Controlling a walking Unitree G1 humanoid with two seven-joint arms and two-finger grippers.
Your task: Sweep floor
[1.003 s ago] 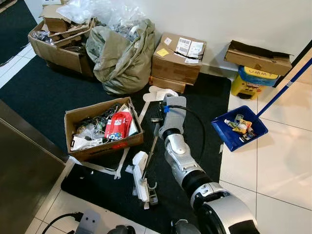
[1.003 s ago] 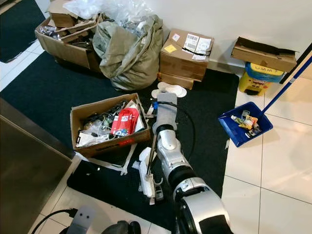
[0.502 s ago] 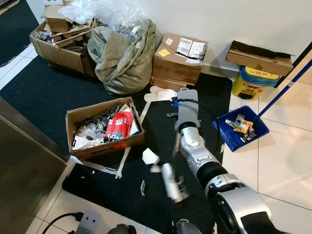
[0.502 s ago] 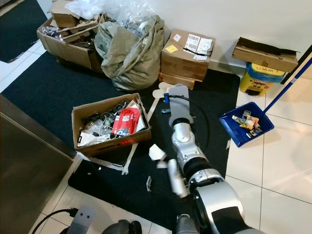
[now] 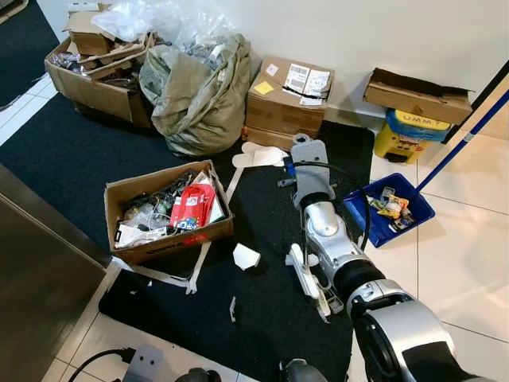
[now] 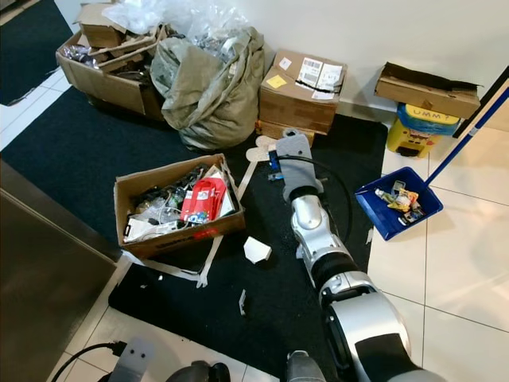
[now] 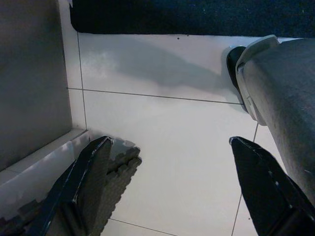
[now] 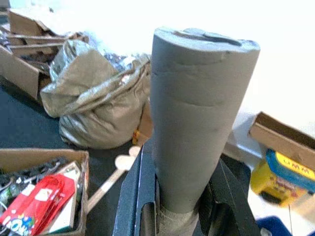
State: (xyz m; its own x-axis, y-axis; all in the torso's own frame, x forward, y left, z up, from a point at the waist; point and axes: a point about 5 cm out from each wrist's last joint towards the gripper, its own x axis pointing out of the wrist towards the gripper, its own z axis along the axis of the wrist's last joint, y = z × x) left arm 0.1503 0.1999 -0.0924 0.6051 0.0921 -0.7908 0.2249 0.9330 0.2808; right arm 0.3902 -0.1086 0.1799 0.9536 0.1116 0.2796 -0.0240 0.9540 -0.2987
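**A:** Broom (image 5: 312, 280) status?

**B:** Head is down on the black mat (image 5: 71, 151), just beside the right forearm and near the blue dustpan (image 5: 374, 227). Right gripper (image 8: 183, 199) is clamped around the grey foam handle (image 8: 197, 113). Left gripper (image 7: 170, 182) hangs idle over white tile (image 7: 162, 123), fingers spread wide, holding nothing.

**A:** What's left to sweep?

**B:** A paper scrap (image 5: 246, 256) and a smaller sliver (image 5: 231, 309), both on the mat left of the head. I'd reach past them, keep the bristles flat and use short low strokes toward the pan. The mat pile will probably drag, and light paper may flip.

**A:** Room?

**B:** Tight. An open cardboard box (image 5: 163, 208) of clutter sits near the scrap, with a stuffed bag (image 5: 195, 87) and cartons along the wall. The pan is at the mat's edge and already holds debris. Don't knock its long blue pole (image 5: 465, 139).
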